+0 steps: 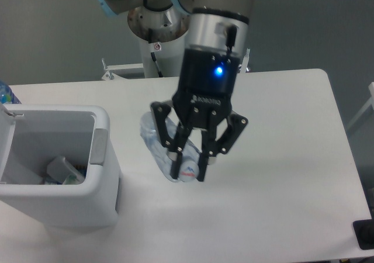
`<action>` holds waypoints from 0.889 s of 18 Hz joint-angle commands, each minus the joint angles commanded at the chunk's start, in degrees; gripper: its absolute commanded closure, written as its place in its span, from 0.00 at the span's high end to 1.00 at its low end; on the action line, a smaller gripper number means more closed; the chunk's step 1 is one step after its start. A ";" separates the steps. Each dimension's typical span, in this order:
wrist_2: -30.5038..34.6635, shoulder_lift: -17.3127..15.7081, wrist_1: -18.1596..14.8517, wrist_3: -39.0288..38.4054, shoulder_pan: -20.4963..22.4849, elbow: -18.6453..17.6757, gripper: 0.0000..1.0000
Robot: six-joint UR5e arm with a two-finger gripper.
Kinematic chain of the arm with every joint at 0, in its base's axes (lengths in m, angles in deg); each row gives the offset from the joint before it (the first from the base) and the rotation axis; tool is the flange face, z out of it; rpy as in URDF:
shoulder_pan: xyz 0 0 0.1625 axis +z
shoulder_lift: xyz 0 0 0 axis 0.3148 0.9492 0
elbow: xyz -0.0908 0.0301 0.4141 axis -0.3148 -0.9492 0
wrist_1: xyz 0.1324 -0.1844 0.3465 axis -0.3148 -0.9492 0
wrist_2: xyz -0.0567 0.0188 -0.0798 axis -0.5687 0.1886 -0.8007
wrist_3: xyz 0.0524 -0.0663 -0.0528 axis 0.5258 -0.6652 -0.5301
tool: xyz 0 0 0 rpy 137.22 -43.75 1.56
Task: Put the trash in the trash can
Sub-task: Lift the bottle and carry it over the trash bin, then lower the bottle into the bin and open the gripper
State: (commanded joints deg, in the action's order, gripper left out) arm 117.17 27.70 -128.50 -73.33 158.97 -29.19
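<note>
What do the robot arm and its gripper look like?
The arm is a silver-grey metal tube with light blue joint caps. The black wrist housing carries a glowing blue light and white lettering. The gripper is black, with two slim linkage fingers.

Place: robotics lab or test cell
Evidence: industrial arm point(210, 17) on a pedestal base point(158, 35), plain white table point(286, 158), bare grey wall point(52, 29) behind.
</note>
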 joint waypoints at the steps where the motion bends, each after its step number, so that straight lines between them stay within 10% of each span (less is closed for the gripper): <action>1: -0.44 -0.27 0.00 -0.88 -0.09 0.09 0.25; 16: -0.80 2.98 0.00 -2.82 -12.65 -1.41 0.28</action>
State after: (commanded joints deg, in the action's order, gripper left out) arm 116.37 30.67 -128.50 -76.15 146.32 -30.59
